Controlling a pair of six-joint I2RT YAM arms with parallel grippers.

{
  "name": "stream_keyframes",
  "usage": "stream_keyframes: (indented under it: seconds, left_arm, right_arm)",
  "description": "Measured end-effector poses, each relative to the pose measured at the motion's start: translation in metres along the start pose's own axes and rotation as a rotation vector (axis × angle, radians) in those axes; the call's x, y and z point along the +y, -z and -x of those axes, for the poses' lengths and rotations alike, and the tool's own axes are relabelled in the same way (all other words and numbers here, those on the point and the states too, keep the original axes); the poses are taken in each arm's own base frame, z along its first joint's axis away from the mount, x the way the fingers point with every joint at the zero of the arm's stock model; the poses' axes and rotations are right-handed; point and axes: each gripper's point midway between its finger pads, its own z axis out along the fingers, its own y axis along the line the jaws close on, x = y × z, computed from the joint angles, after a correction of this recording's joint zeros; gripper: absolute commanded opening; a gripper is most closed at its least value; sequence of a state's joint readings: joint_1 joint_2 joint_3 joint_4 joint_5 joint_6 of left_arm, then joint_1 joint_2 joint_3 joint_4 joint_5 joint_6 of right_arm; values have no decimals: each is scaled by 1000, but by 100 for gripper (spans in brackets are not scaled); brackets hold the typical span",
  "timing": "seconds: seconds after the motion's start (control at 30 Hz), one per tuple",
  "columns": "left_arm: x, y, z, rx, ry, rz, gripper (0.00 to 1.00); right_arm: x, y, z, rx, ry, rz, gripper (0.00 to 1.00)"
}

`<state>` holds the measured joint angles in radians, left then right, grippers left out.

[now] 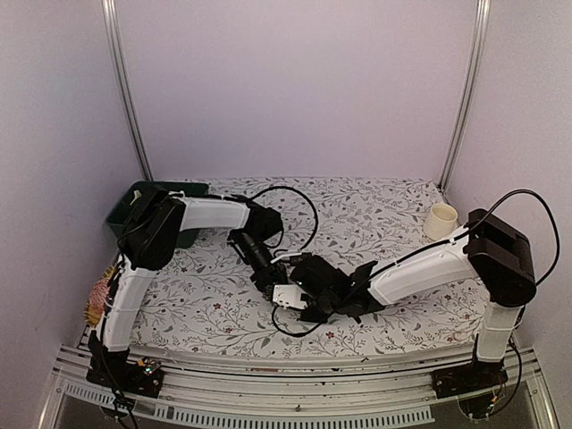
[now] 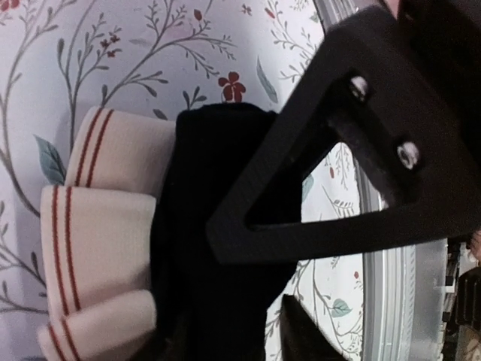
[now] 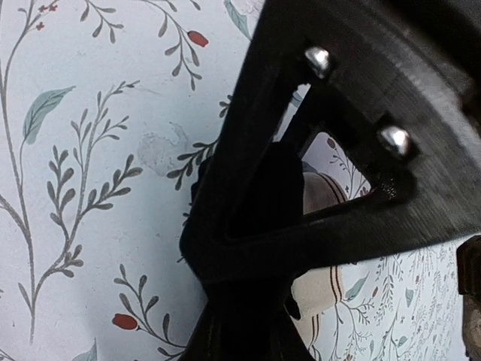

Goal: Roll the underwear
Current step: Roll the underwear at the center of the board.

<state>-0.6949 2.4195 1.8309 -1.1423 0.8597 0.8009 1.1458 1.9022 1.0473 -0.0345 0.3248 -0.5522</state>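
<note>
Right gripper [image 1: 308, 299] appears clamped on the underwear [image 2: 90, 241], anchoring it for rolling. Left gripper [image 1: 279, 288] sits over it; its grip state cannot be determined.

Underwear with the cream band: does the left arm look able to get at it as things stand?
Probably yes: the left end effector sits right at the underwear, nothing between them; the right end effector crowds its other side.

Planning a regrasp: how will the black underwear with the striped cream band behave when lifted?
Probably floppy: the underwear lies in soft folds, its band bunched into pleats. Likely light, being just cloth; it may sag and unfold once lifted.
</note>
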Motion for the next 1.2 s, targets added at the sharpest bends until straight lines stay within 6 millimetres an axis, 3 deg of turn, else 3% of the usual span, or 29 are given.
stream_keyframes:
  seconds: [0.17,0.23,0.4,0.6,0.7,1.0,1.2]
  left_arm:
    - [-11,19,-6,27,-73,141,91]
    - [-11,34,-6,18,-108,226,98]
    - [-6,60,6,-42,-144,326,98]
    - [24,39,3,-47,-59,229,99]
    - [26,37,10,-82,-57,171,98]
    - [11,28,6,-64,-95,72,98]
    - [-4,14,1,-24,-160,28,85]
  right_arm:
    - [0,-1,4,4,-60,91,3]
    - [4,1,6,-1,-63,140,3]
    - [9,4,7,4,-85,208,3]
    - [10,2,7,19,-83,229,3]
    - [10,1,7,21,-81,230,3]
    - [7,-1,8,20,-91,232,3]
    - [3,-3,9,17,-106,269,3]
